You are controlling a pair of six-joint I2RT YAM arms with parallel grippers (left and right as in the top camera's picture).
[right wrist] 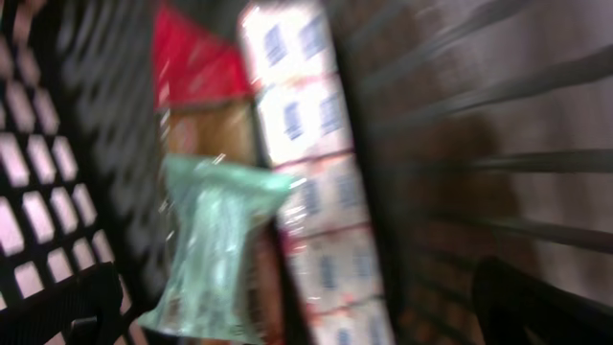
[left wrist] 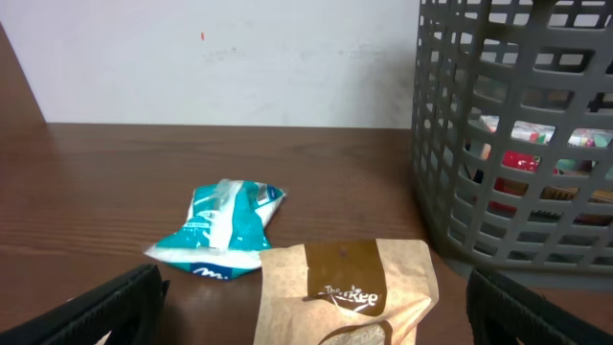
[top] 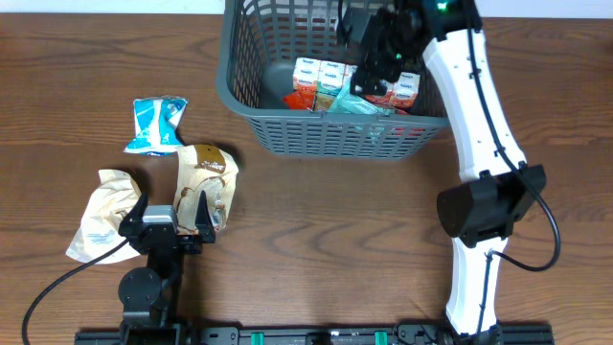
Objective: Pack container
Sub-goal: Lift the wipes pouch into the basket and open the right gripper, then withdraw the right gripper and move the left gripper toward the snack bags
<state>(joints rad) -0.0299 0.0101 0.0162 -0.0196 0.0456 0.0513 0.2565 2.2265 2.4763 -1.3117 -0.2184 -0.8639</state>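
The dark grey lattice basket (top: pixel 326 129) stands at the back centre. It holds white and red cartons (top: pixel 321 75) and a pale green packet (top: pixel 356 103). My right gripper (top: pixel 378 62) is inside the basket above them, open and holding nothing. The blurred right wrist view shows the green packet (right wrist: pixel 215 249), the cartons (right wrist: pixel 306 125) and the basket wall (right wrist: pixel 57 144) between the spread fingers (right wrist: pixel 297 321). My left gripper (top: pixel 172 218) is open, well above the near end of a brown paper packet (top: pixel 206 172). The packet also shows in the left wrist view (left wrist: pixel 345 287), between the jaws (left wrist: pixel 316 331).
A blue and white packet (top: pixel 156 125) lies left of the basket and shows in the left wrist view (left wrist: pixel 225 230). A cream crumpled packet (top: pixel 105 211) lies beside my left gripper. The basket wall (left wrist: pixel 517 192) stands to the right of the brown packet.
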